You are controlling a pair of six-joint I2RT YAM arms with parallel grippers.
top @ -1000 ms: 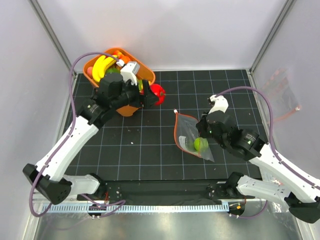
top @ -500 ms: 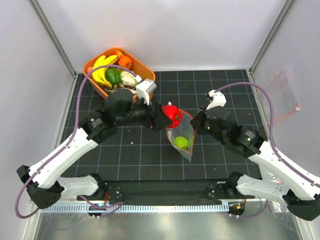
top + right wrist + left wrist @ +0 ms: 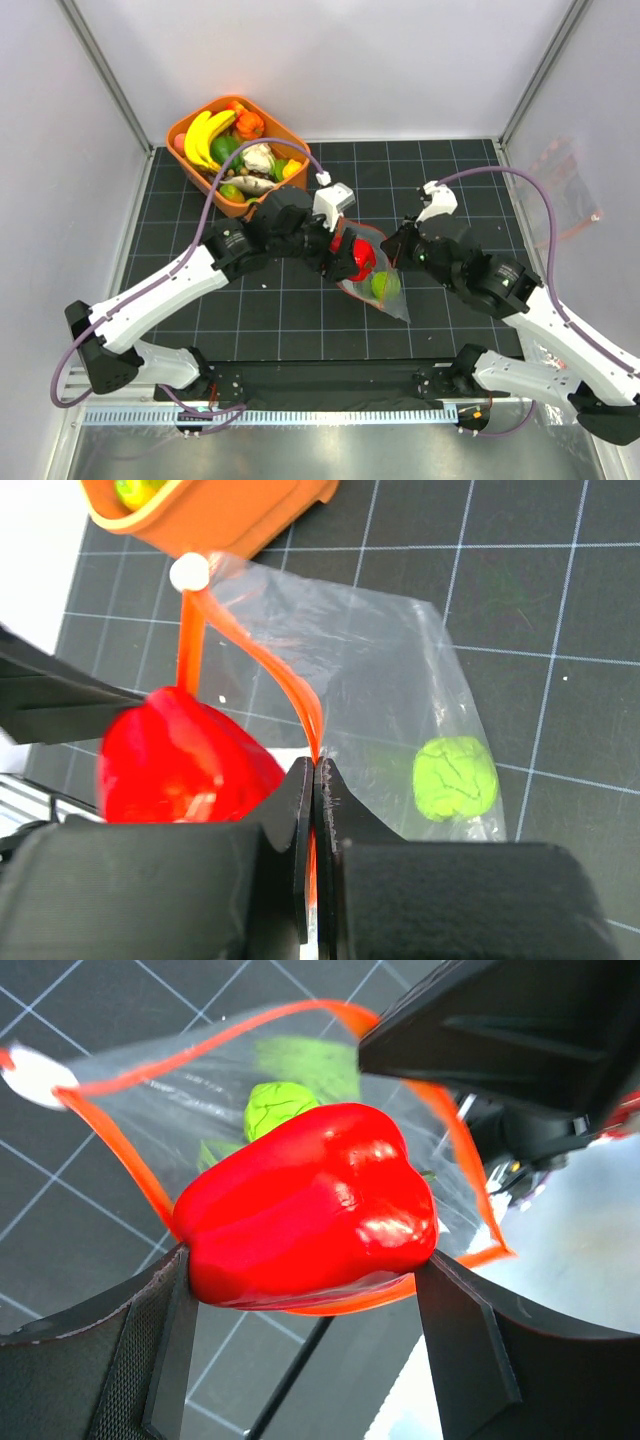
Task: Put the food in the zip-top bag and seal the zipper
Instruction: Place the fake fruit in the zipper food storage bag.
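Left gripper: my left gripper (image 3: 305, 1270) is clamped on the red pepper (image 3: 310, 1215), one finger on each flank, jaws spread wide by its bulk.
Right gripper: my right gripper (image 3: 316, 780) is pinched tight on the zipper (image 3: 290, 685), holding one lip of the mouth up.
Bag: the zip-top bag (image 3: 385, 670) hangs above the black grid mat between my two arms. Its mouth faces the left gripper and its closed end trails toward my right arm.
Already inside: a lime-green piece (image 3: 455, 778) sits deep in the bag near the closed end.
Pepper position: it is right at the mouth. In the left wrist view the red-orange strip loops around and beneath it, so I judge it partly across the lip. I cannot tell how deep.
Key relation: the bag's long axis runs straight ahead of the pepper, from the mouth to the lime-green piece. The push goes along that line.
Nearer arm: the left does the insertion and the right only props the opening.
Risk: the pepper looks nearly as wide as the mouth and may snag the near lip.
Remaining food: more pieces wait in the orange tub (image 3: 190, 130), well apart from the bag.
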